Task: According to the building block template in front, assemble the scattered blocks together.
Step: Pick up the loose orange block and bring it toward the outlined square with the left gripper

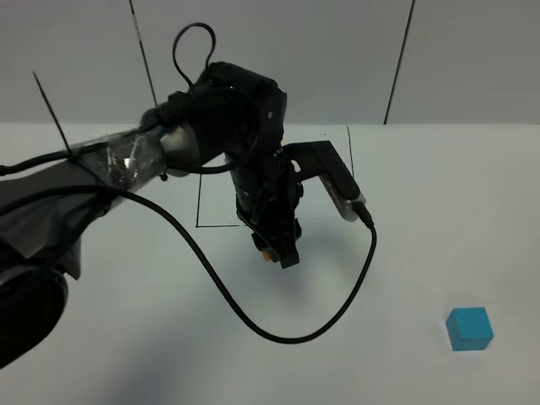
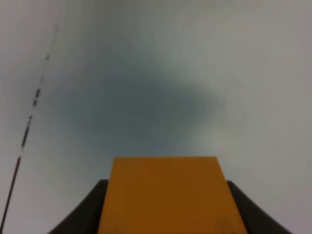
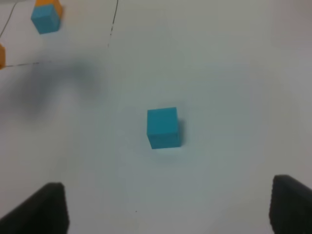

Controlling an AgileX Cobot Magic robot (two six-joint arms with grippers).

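My left gripper (image 1: 277,253) hangs just in front of the black outline (image 1: 198,202), shut on the orange block (image 1: 267,253). In the left wrist view the orange block (image 2: 168,195) fills the space between the two dark fingers (image 2: 92,209), above bare white table. The cyan block (image 1: 469,327) lies alone at the front right. It sits centred ahead of my open right gripper (image 3: 168,187) as the cyan block (image 3: 163,127), untouched. The template (image 3: 46,17), an orange cube joined to a cyan one, shows far off inside black lines; the arm hides it in the high view.
A black cable (image 1: 278,333) loops from the left arm down over the table in front of the gripper. The left arm's body (image 1: 228,126) covers most of the outlined rectangle. The white table (image 1: 439,219) meets a grey wall behind.
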